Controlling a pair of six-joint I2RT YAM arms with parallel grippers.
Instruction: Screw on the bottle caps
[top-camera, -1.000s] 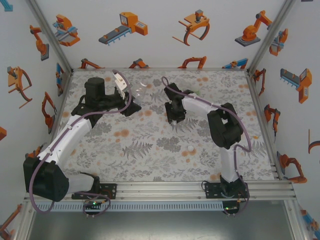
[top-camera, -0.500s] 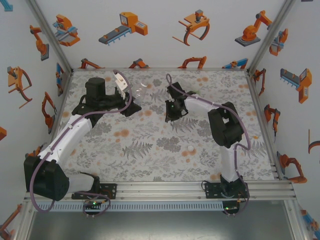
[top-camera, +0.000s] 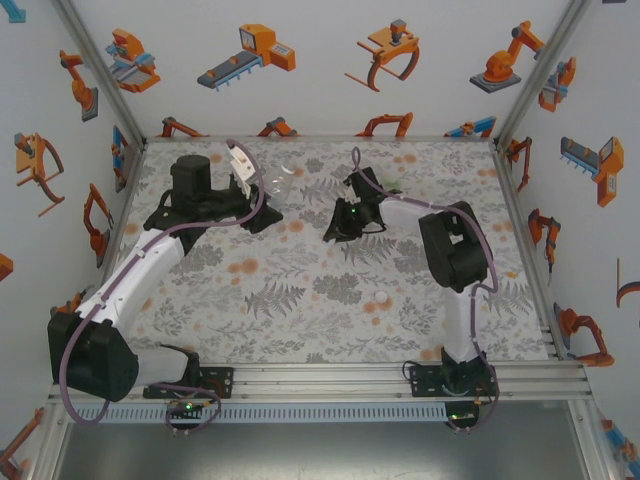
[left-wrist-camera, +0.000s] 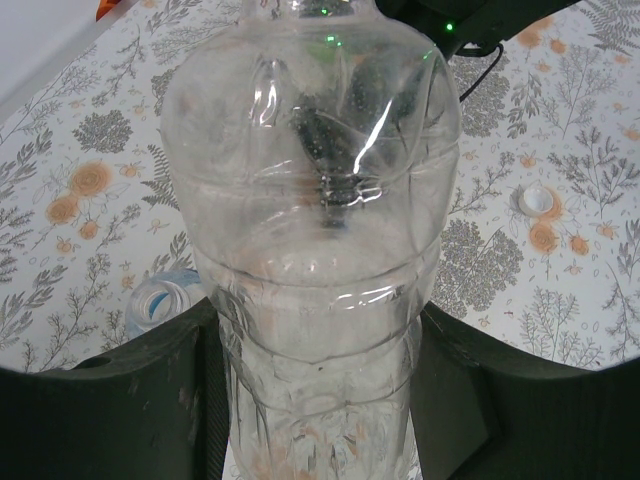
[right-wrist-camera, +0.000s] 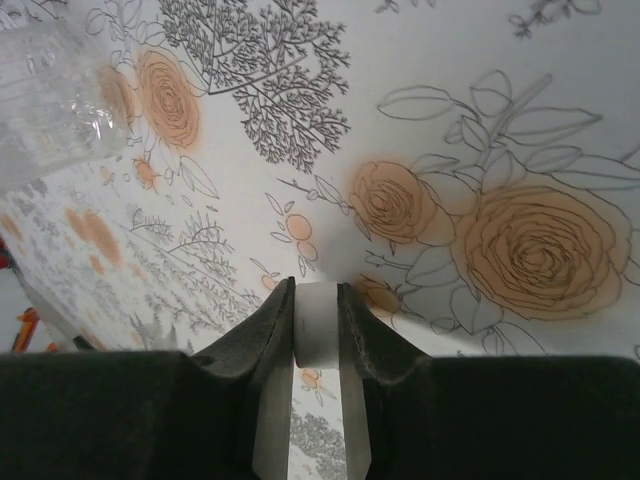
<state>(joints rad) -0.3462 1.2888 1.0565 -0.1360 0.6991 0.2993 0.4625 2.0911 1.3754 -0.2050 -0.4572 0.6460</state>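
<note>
The left pincer (left-wrist-camera: 318, 400) is pressing in on the lower body of the clear bottle (left-wrist-camera: 310, 200), one dark finger on each side, and is holding it off the floral counter (top-camera: 300, 300) in the upper left of the overhead frame. The bottle's shoulder and neck are pointing away from the wrist camera toward the right arm, and the mouth is running off the top edge, so it cannot be told whether it is bare. The right pincer (right-wrist-camera: 316, 295) is pinching a small white cap (right-wrist-camera: 318, 330) by its rim at the very fingertips, hanging above the counter near the centre of the overhead frame, apart from the bottle. Which way the cap's open side is facing cannot be told. A second white cap (top-camera: 381, 297) is lying loose on the counter toward the lower right. Judging from this, the step in hand is bringing the pinched cap to the bottle's mouth. Doing it well is likely depending on lining the cap's axis up with the neck before contact, seating it lightly and flat so the threads are not crossing, then turning with gentle pressure. The thin bottle wall is probably flexing easily, so the left grip should be staying firm enough to resist twisting without crushing the body.
</note>
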